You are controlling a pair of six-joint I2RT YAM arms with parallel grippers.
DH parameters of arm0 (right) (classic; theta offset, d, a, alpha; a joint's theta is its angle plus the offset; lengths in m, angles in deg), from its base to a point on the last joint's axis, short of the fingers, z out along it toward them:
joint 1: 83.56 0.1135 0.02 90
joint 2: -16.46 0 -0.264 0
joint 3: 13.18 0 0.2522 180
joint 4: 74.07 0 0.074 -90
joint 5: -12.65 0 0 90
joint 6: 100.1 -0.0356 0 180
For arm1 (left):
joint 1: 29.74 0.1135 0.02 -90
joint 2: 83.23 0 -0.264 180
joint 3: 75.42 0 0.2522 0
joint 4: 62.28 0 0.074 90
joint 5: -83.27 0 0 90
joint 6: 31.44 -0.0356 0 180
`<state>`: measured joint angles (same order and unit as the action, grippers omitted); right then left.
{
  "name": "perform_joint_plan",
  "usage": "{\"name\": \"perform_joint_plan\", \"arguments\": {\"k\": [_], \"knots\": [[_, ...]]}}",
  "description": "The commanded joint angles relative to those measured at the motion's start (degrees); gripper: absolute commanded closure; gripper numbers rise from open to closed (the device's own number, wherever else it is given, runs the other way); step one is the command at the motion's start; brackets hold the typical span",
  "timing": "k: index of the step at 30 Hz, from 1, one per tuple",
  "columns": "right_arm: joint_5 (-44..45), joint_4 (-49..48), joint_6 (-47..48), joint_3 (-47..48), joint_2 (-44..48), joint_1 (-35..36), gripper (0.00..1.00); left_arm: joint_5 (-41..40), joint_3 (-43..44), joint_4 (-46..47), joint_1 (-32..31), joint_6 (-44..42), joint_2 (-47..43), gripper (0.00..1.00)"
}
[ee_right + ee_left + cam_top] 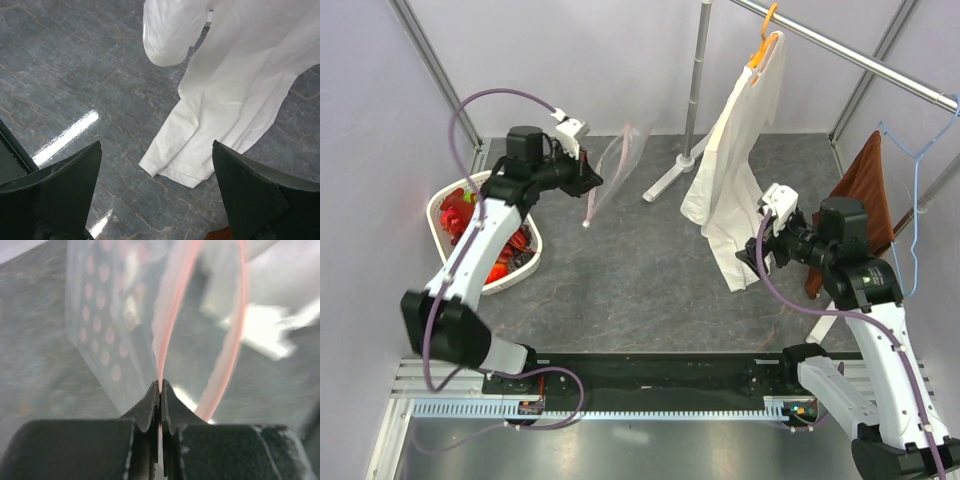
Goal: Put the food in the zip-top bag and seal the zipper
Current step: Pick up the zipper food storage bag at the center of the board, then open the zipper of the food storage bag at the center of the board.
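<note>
**Top view.** The left gripper [588, 180], raised above the table [640, 270], has its jaws pressed together on the zip-top bag [612, 160]. The bag hangs clear of the surface, its long axis running from 1 o'clock to 7 o'clock. The food [455, 215] lies in the white basket [520, 280], at 8 o'clock from this gripper and beside the left forearm. The right gripper [752, 255] hovers well apart at 3 o'clock, near the cream shirt [740, 130]. The left arm is judged much the nearer to the food, but it is occupied.

**Left wrist.** The fingertips pinch the pink zipper [172, 305], whose two strips part above into an open mouth.

**Right wrist.** The fingers [75, 175] stand spread and hold nothing. They point down at the shirt hem.
</note>
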<state>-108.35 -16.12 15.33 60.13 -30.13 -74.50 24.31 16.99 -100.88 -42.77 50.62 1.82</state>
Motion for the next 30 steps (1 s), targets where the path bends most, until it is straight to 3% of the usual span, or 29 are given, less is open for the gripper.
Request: {"name": "perform_joint_plan", "arguments": {"k": [1,5,12,16,17,19,20,23,25,30], "knots": [[-3.70,2.49,-4.32,6.71,0.09,0.17,0.02,12.18,-4.12,-1.01,-0.15,27.51,-10.42,0.98],[-5.47,2.57,-7.85,11.28,-1.05,0.17,0.02,19.64,-11.82,8.73,0.03,49.44,-17.54,0.98],[-8.63,0.38,-14.35,12.88,-4.82,0.34,0.09,22.03,-30.56,23.51,0.91,71.22,-24.41,0.98],[-8.37,-3.92,-18.31,10.59,-7.37,2.09,0.12,22.74,-38.56,22.74,6.43,70.18,-26.08,0.98],[-7.94,-4.54,-18.66,10.41,-7.99,2.71,0.12,22.92,-39.88,21.08,9.75,66.60,-26.78,0.98],[-6.36,-6.12,-19.45,10.06,-9.83,5.25,0.13,21.87,-39.37,13.71,12.85,60.89,-27.66,0.98],[-5.39,-6.82,-19.72,10.06,-10.36,6.48,0.13,19.95,-37.97,10.37,17.30,55.98,-27.75,0.98],[-2.40,-9.37,-19.89,10.41,-13.34,11.06,0.14,19.49,-34.81,7.36,22.69,52.86,-27.41,0.98],[-0.47,-11.13,-20.94,10.85,-14.32,13.16,0.14,21.32,-33.13,6.91,22.71,52.42,-25.74,0.98],[1.64,-11.75,-23.67,12.87,-16.25,13.44,0.14,21.60,-28.39,10.94,15.16,56.28,-25.03,0.98]]}}
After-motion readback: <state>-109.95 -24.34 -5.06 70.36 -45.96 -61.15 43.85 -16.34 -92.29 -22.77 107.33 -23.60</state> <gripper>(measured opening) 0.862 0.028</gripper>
